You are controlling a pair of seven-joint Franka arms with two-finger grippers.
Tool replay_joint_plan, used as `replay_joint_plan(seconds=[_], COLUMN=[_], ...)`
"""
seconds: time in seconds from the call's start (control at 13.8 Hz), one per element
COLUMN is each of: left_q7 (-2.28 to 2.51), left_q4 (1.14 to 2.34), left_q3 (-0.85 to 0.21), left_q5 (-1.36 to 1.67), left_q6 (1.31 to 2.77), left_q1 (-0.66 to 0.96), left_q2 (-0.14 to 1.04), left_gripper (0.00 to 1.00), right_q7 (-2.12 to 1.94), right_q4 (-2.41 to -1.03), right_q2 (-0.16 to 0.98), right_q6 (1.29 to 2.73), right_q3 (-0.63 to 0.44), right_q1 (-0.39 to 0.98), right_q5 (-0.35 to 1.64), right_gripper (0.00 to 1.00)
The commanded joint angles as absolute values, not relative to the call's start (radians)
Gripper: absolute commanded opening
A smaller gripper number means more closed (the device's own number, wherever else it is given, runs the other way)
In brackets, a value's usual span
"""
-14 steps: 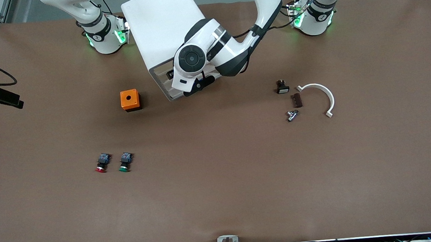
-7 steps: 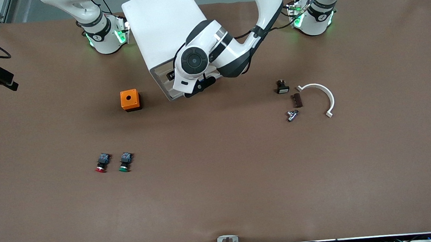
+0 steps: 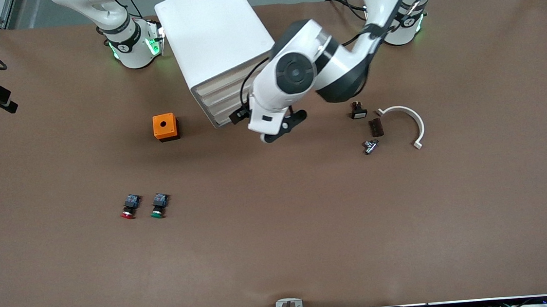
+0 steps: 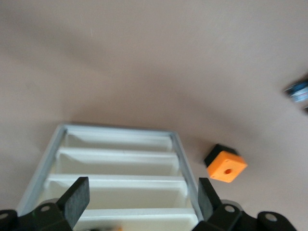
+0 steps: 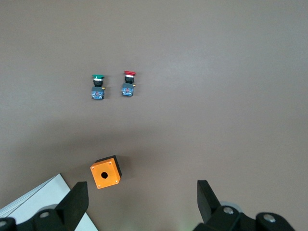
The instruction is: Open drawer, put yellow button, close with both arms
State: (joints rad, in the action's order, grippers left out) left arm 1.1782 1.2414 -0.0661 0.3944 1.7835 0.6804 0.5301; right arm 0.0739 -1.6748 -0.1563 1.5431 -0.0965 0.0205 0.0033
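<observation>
Drawer (image 3: 223,85) shut flush in the white cabinet (image 3: 213,36), topmost of four; yellow button partly visible inside.
Left arm bent down from its base, left gripper (image 3: 278,124) hanging over bare tabletop (image 3: 308,219) just in front of the cabinet, jaws spread wide, holding nothing. Right gripper (image 5: 139,199) waiting at the tabletop's edge, jaws apart, empty, looking down on an orange box (image 3: 165,127).

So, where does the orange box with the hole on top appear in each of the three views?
Front view: the orange box stands on the table beside the white cabinet, toward the right arm's end.
Left wrist view: it shows beside the cabinet's drawer fronts.
Right wrist view: it shows close to the cabinet's corner.
Shared landmark: the white cabinet.
</observation>
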Motion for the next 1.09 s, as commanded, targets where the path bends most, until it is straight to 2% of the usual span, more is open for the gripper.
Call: replay_joint_plan(seconds=[0.0,0.36,0.73,1.02], left_q7=[1.051,0.743,0.448,0.299], left_q4=[1.273,1.278,1.281,1.293], left_q3=[-0.067,-0.066,-0.069,-0.072], left_q5=[0.304,0.201,0.151,0.117], left_q6=[1.677,1.516,1.491,1.488], left_q1=[0.612,0.424,0.191,0.069], left_q2=[0.399,0.316,0.262,0.239], left_gripper=[0.99,0.99,0.99,0.99], right_q7=[0.075,0.018,0.011,-0.060], right_q4=[-1.703,-1.703,-1.701,-1.701], right_q2=[-0.186,-0.187,-0.187,-0.187], right_q6=[1.568,1.572,1.566,1.572], right_q3=[-0.078,-0.081,-0.080,-0.083], right_q1=[0.009,0.006,0.009,0.000], right_q5=[0.040,0.040,0.031,0.023], right_gripper=[1.00,1.00,1.00,1.00])
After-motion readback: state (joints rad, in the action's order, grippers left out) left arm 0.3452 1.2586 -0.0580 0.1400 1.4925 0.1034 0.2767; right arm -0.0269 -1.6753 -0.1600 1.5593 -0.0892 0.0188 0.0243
